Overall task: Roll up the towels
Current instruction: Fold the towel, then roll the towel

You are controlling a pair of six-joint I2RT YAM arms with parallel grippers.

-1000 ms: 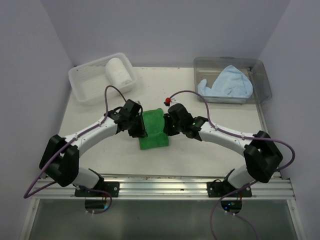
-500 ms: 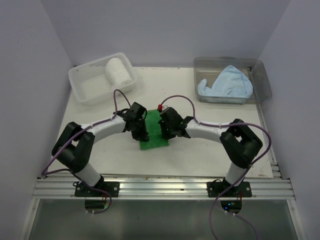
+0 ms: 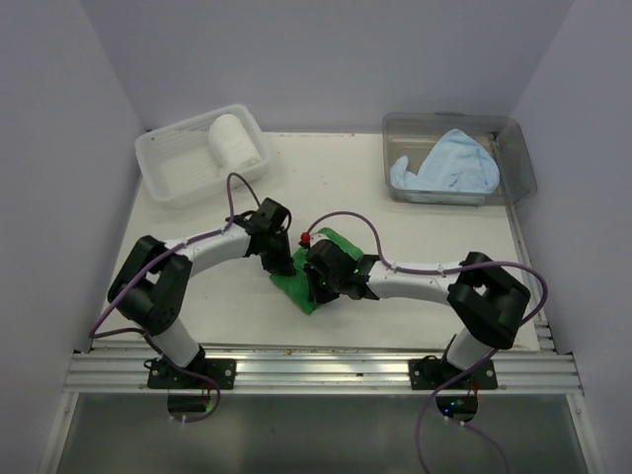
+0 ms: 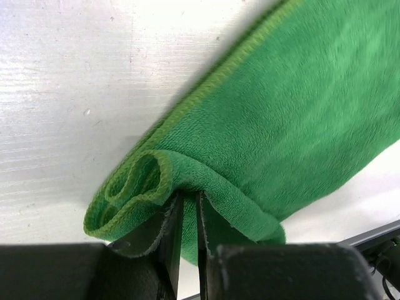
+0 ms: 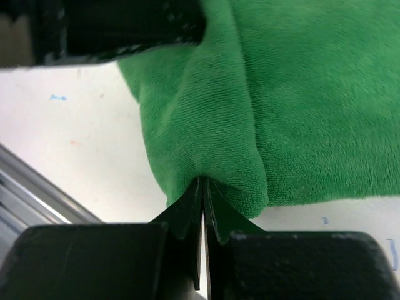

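Note:
The green towel (image 3: 301,291) lies slantwise on the table between the two arms, mostly hidden under them. My left gripper (image 3: 282,261) is shut on a fold of it; in the left wrist view the jaws (image 4: 186,195) pinch green cloth beside a curled-up end (image 4: 134,187). My right gripper (image 3: 319,278) is also shut on the green towel, its jaws (image 5: 203,182) nipping a bunched ridge of cloth (image 5: 206,125). A rolled white towel (image 3: 235,141) lies in the basket. The light blue towel (image 3: 446,168) sits crumpled in the clear tub.
The white lattice basket (image 3: 150,150) stands at the back left, the clear plastic tub (image 3: 515,150) at the back right. Purple cables loop over both arms. A metal rail (image 3: 316,367) runs along the near table edge. Walls close in left and right.
Both grippers have closed on the green towel and the right one has drawn it toward the front edge. The towel, flat and square before, now lies skewed and bunched. Both arms have come down.

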